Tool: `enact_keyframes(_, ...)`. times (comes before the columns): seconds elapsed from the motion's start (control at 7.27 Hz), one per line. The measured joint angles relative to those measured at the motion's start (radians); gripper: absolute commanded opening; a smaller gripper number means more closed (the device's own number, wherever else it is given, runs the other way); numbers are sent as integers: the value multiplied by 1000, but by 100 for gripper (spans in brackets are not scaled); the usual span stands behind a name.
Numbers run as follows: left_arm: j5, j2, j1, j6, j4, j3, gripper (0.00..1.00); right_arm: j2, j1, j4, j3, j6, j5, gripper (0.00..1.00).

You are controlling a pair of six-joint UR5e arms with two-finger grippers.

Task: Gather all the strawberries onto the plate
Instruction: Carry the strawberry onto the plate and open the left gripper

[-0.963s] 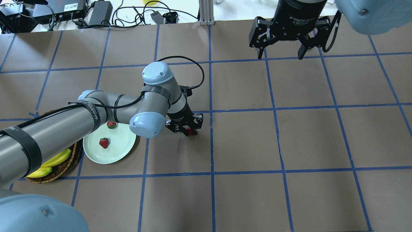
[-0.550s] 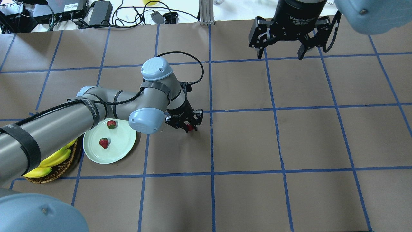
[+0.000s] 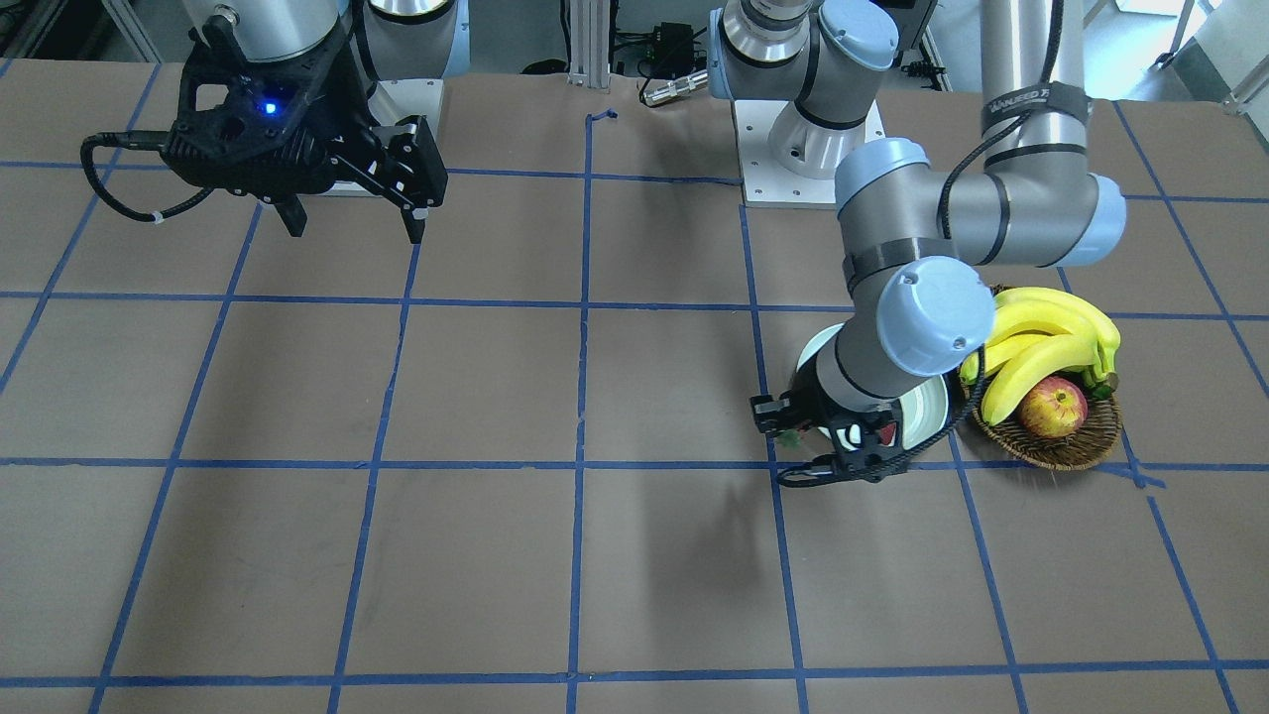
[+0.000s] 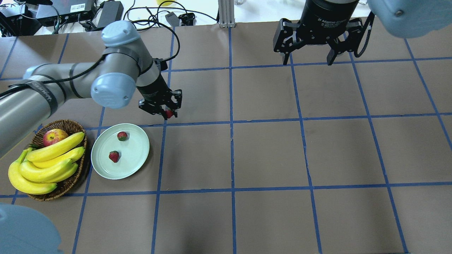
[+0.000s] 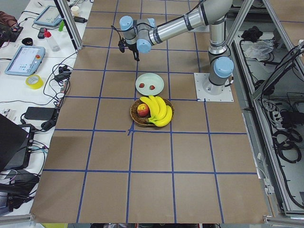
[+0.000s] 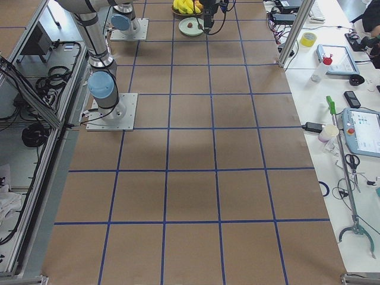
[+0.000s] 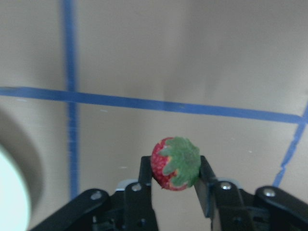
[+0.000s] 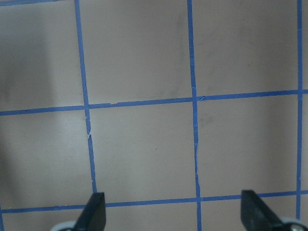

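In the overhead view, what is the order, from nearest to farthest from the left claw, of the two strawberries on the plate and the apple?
From the left claw, which grips the third strawberry:
1. upper strawberry, in the far half of the plate.
2. lower strawberry, near the plate's middle.
3. apple, in the wicker basket, left of the plate.

Two strawberries [image 4: 114,156] sit on the plate [image 4: 136,162], the basket [image 4: 67,124] just left of it; my left gripper [image 4: 168,115] holds the third strawberry [image 7: 175,163] beyond the plate.
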State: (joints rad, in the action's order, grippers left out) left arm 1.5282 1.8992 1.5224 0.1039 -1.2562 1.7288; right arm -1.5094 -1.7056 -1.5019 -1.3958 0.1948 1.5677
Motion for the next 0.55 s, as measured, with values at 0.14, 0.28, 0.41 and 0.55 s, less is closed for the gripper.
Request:
enact_keyframes(0.14, 56, -12, -50, -53, -41, 7, 0, 0, 0, 0, -1, 0, 0, 100)
enact_keyframes(0.28, 81, -11, -97, -93, -70, 22, 5, 0, 0, 0, -1, 0, 0, 100)
enact_keyframes(0.41, 89, -3, -129, -106, -85, 39, 99, 0, 0, 1, -1, 0, 0, 100)
enact_keyframes(0.55, 91, 2, -144, -108, -94, 53, 100, 0, 0, 1, -2, 0, 0, 100)
